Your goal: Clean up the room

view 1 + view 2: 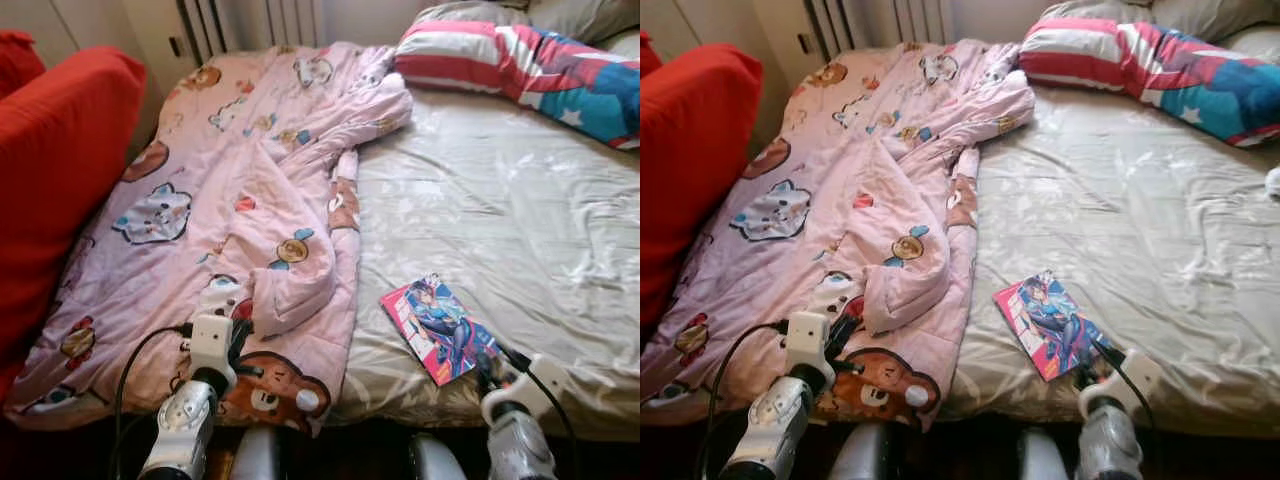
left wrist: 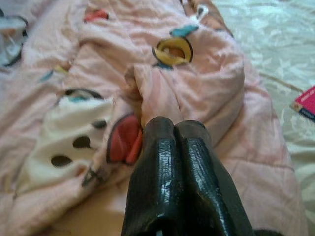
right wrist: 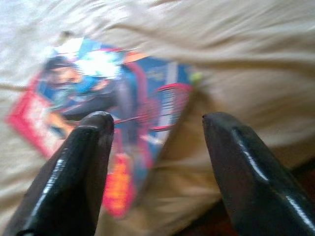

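A comic book (image 1: 438, 328) lies flat on the beige sheet (image 1: 500, 210) near the foot of the bed. The right pincer (image 3: 156, 123) hangs just over its near corner, fingers spread wide. Beside it a pink cartoon quilt (image 1: 230, 200) is rumpled across the bed's left half; the left pincer (image 2: 173, 129) sits at a raised fold, fingers pressed together. A striped pillow (image 1: 520, 60) lies at the head, and a red chair (image 1: 50, 180) stands alongside.
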Controlling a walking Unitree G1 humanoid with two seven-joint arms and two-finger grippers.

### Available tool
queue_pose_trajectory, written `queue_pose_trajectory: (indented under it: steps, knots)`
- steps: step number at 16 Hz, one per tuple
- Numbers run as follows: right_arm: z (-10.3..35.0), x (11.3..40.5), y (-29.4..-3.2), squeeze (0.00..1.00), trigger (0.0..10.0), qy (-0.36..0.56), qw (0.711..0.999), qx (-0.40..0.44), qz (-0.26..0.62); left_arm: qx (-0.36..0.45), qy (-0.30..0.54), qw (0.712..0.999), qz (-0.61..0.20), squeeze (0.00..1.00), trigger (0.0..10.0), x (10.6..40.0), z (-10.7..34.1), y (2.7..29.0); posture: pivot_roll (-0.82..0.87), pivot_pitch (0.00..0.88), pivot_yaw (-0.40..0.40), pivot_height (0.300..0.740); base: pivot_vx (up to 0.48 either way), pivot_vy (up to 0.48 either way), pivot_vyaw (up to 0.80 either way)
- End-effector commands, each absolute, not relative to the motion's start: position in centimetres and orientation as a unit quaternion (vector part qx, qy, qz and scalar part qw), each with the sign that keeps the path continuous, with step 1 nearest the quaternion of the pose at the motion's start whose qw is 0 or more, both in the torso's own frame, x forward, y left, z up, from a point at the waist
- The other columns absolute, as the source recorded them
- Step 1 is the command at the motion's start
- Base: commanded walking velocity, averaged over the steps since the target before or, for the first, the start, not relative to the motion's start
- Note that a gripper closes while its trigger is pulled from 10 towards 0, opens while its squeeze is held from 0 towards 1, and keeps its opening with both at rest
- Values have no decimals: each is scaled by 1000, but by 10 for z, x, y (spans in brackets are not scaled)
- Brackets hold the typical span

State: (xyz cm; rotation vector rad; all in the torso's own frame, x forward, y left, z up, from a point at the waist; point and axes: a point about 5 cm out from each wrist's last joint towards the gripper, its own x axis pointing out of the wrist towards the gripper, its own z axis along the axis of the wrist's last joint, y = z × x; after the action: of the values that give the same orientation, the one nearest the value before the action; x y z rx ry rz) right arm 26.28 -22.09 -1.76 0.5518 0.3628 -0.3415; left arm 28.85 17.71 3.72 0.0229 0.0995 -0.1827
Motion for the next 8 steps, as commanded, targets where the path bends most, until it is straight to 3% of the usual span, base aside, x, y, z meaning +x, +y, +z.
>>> queue_pose_trajectory:
  steps: [1,6,7,8]
  knots:
    - [-24,260,-211,1000,10000,194,921,301,-153,18,61,994,-94,0,10000,284,34,181,56,194,74,627,0,0,0]
    - [-14,276,-198,1000,10000,177,922,320,-131,17,53,994,-99,0,10000,276,37,178,80,262,66,627,0,0,0]
    - [-9,282,-194,376,10000,169,924,323,-116,15,49,994,-99,0,10000,276,39,177,85,274,65,627,0,0,0]
    - [-5,286,-193,0,10000,160,925,328,-110,15,43,994,-99,0,10000,275,42,177,90,291,61,627,0,0,0]
